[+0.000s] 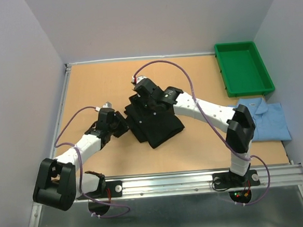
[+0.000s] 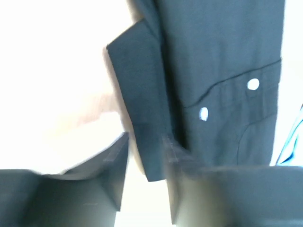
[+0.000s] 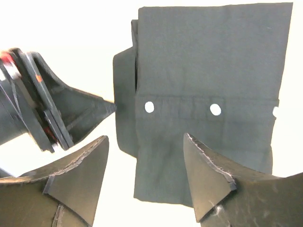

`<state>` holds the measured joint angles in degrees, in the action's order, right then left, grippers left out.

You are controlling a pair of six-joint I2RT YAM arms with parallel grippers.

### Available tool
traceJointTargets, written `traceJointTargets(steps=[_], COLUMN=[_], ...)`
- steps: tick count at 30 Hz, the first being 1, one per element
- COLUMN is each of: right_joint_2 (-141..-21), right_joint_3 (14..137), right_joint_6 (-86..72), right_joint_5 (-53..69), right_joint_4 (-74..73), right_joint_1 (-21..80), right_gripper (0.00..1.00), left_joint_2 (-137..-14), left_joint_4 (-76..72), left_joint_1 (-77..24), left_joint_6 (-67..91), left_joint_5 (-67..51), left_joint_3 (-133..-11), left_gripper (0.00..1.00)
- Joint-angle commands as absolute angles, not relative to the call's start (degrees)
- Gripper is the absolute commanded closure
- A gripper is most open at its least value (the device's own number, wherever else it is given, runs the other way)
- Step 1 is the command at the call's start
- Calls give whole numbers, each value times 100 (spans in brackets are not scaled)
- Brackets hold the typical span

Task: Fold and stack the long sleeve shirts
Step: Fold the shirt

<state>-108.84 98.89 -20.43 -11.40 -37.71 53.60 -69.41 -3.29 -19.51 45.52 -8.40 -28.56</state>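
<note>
- Black shirt (image 1: 157, 124) lies folded into a thick rectangle near the middle of the table (image 1: 97, 86). The table, a tan board, is the biggest thing in view, and both arms reach in from its near edge.
- Blue shirt (image 1: 269, 118) lies flat at the table's right edge, well apart from the black one and partly hidden by the right arm's elbow.
- Green tray (image 1: 251, 91) sits at the far right corner, just beyond the blue shirt.
- Right gripper (image 3: 145, 137) hovers over the far left part of the black shirt. Its jaws are spread wide with nothing caught between them.
- Left gripper (image 2: 144, 136) is at the black shirt's left edge, jaws parted. A corner of cloth shows through the gap, and the blurred wrist view shows no pinch.
- Small white buttons (image 3: 149, 107) run in a row across the folded black cloth.
</note>
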Motion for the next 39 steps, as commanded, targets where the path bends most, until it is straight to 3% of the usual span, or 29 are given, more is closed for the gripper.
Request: traceJointTargets(steps=[1, 4, 5, 8, 10, 13, 15, 16, 19, 25, 39], right_joint_2=[-10154, -9748, -9460, -9037, -8667, -8508, -8490, -8482, -8612, -9070, -10318], right_joint_3=[9248, 8773, 8563, 7780, 7237, 6744, 6435, 6112, 5627, 5116, 4325], right_joint_6=[-2179, -2258, -2311, -2574, -2706, -3013, -3216, -3417, -3734, -4130, -3525], right_joint_5=[-1003, -739, -442, 688, 1158, 1940, 2477, 2618, 3241, 4060, 4711], right_joint_4=[-3560, -3376, -3288, -2683, -2067, -1382, -734, -477, 481, 1879, 2153], right_joint_1=[5055, 4660, 4536, 3984, 3841, 3806, 3806, 3806, 3806, 3814, 3911], right_gripper=[27, 27, 27, 28, 28, 33, 36, 38, 44, 57, 57], left_joint_2=[-6312, -6135, -6135, -6301, -6511, -6976, -7250, -7503, -7995, -8858, -8763], left_joint_4=[561, 589, 528, 343, 124, -193, -386, -465, -738, -1028, -1547], left_joint_1=[-1969, -1969, -1977, -2056, -2109, -2127, -2118, -2127, -2127, -2127, -2180], left_joint_6=[4061, 3990, 3999, 4095, 4122, 4140, 4140, 4140, 4096, 4025, 3938], left_joint_5=[-335, -578, -676, -975, -993, -1055, -1116, -1090, -1011, -1098, -1081], left_joint_3=[-3453, -3629, -3752, -3937, -4113, -4394, -4666, -4737, -5079, -5440, -4904], left_gripper=[38, 27, 10, 10, 12, 25, 37, 49, 63, 66, 66])
